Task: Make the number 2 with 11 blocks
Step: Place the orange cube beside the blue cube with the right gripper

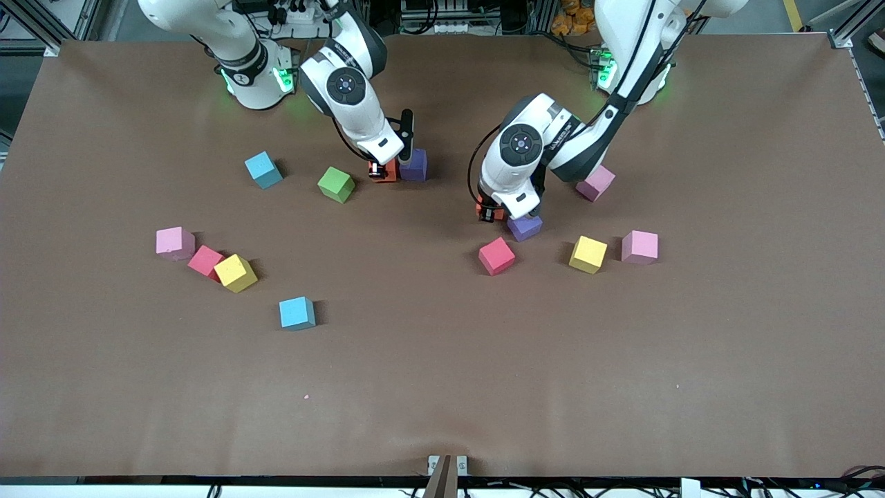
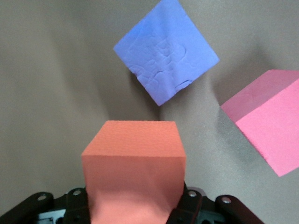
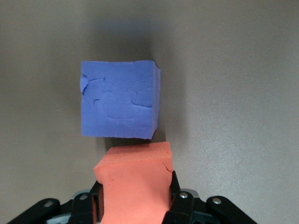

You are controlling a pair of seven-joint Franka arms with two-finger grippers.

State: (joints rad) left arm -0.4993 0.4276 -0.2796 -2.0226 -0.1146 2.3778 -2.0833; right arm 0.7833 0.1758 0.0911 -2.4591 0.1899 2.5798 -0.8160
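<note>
Blocks [image 1: 297, 312]: two each of orange, purple, blue, yellow, red; three pink; one green.

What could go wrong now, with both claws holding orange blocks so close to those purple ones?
1. The right claw, shut on an orange block, sits right beside a purple block; setting down could nudge it.
2. The left claw grips another orange block close to a tilted purple block and a red block; a careless move might knock them askew.
</note>
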